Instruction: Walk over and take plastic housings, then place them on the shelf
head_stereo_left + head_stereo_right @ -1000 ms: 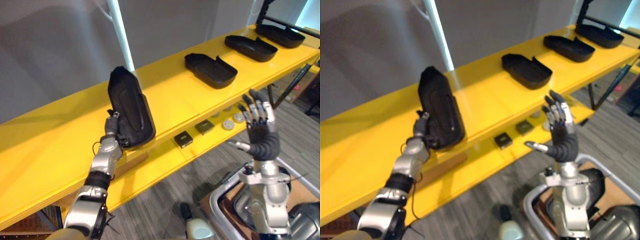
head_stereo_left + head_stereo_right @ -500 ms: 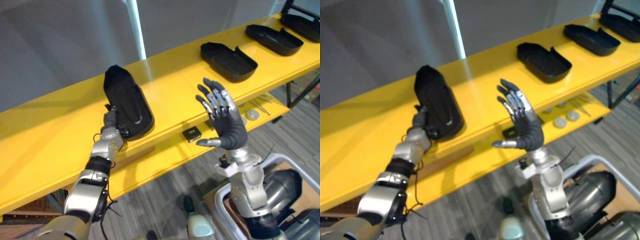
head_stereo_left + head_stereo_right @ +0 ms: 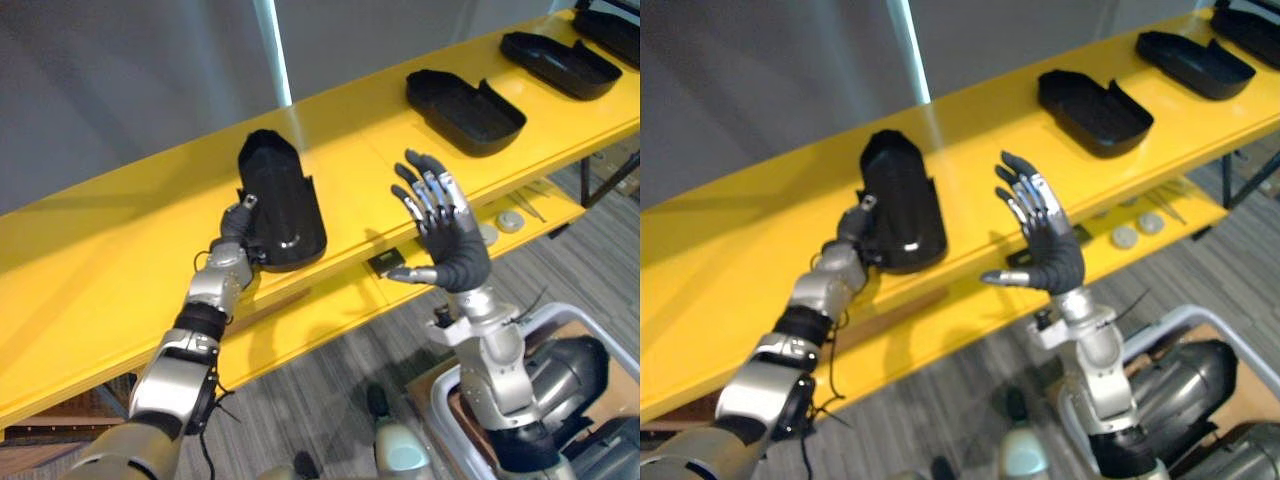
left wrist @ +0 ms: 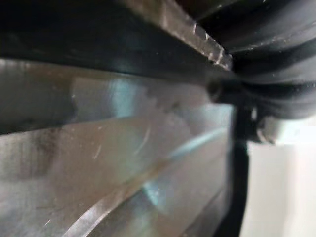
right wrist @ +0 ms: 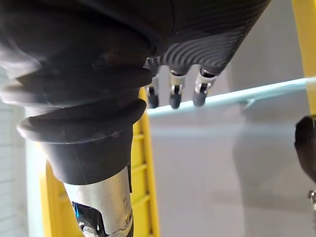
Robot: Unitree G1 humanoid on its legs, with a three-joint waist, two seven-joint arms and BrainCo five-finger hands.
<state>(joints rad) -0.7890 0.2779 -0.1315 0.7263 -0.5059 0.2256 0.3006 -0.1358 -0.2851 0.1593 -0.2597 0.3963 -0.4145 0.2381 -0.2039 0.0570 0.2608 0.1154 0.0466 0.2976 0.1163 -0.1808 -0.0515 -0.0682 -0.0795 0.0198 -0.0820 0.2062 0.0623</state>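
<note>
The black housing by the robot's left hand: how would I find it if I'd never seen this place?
Look along the long yellow shelf, where black housings lie in a row. Go to the row's left end, near the white pole. That housing is the one the robot's left hand is letting go of at its left rim; the other housings lie untouched farther right.

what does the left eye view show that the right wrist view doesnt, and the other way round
Left eye view: the left hand letting go of a plastic housing at its left rim, another housing further along, and small parts underneath.
Right wrist view: the ribbed cover from close up, with dark fingertips past it.
Both: the open right hand, the yellow shelf, the white pole.
</note>
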